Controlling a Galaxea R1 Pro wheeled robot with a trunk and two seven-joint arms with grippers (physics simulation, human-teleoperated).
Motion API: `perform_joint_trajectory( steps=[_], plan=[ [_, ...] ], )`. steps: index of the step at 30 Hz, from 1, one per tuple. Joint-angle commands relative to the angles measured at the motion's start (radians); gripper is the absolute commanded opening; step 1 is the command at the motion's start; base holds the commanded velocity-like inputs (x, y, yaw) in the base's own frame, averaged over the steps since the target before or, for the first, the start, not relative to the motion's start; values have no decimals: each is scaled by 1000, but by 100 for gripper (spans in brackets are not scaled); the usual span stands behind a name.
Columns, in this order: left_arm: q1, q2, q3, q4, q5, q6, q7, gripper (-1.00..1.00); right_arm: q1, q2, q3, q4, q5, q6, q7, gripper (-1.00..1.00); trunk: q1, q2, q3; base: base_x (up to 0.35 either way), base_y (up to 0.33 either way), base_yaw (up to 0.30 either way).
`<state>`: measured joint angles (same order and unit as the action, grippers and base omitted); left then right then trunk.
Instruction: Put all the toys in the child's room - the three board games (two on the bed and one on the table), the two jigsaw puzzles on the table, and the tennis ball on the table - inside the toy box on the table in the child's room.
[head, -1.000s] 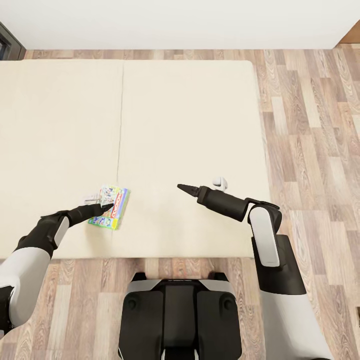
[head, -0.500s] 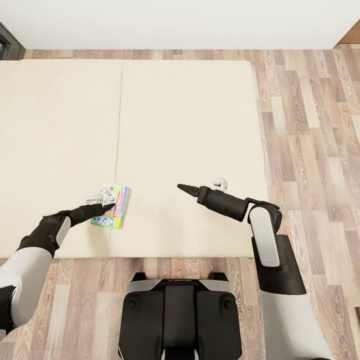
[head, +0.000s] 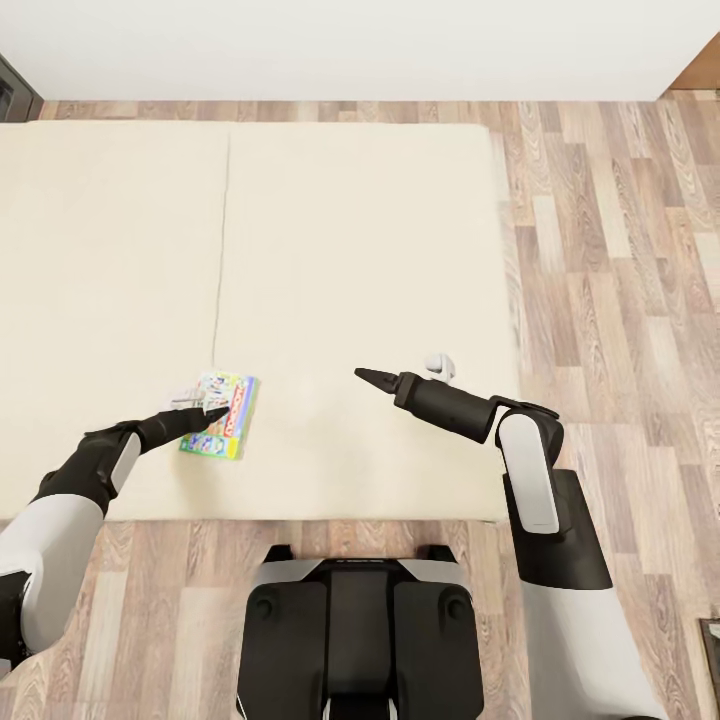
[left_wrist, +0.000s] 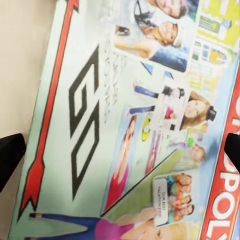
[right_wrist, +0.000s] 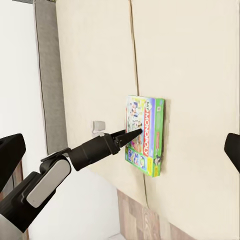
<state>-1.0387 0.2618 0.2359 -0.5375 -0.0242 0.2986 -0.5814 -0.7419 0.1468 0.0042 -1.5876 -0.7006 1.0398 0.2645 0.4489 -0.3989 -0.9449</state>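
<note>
Monopoly box over the bed, held by left tool

In the head view the green-and-white Monopoly board game (head: 219, 415) is held over the beige bed (head: 350, 250), at the lower left of the frame near the mattress's front edge and across its seam. The left tool (head: 205, 410) sits on the box's left side with fingers spread apart, holding it; in the left wrist view the printed lid (left_wrist: 130, 120) lies between the two dark fingertips at the frame's side edges. The right tool (head: 368, 378) hovers at centre frame over bare mattress, well apart from the box, its fingers open and empty. Wood-plank floor (head: 620, 250) lies to the right.
</note>
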Motion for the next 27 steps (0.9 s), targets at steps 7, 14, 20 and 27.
perform_joint_trajectory(
  steps=[7,14,20,27],
  plan=[
    [0,-5,4,0,10,16,-11,100,-1,0,-1,1,9,3,10,100,1,-1,-1,14,-245,0],
    [0,-6,3,0,10,16,-10,100,-1,0,-1,3,9,3,10,100,1,-1,-1,1,-276,0],
    [0,-9,3,0,10,17,-9,100,-1,0,-1,3,9,3,10,100,1,-1,-1,8,-140,0],
    [0,-13,3,0,9,16,-10,100,-1,2,-1,3,9,3,10,100,1,-1,-1,26,-245,0]
  ],
)
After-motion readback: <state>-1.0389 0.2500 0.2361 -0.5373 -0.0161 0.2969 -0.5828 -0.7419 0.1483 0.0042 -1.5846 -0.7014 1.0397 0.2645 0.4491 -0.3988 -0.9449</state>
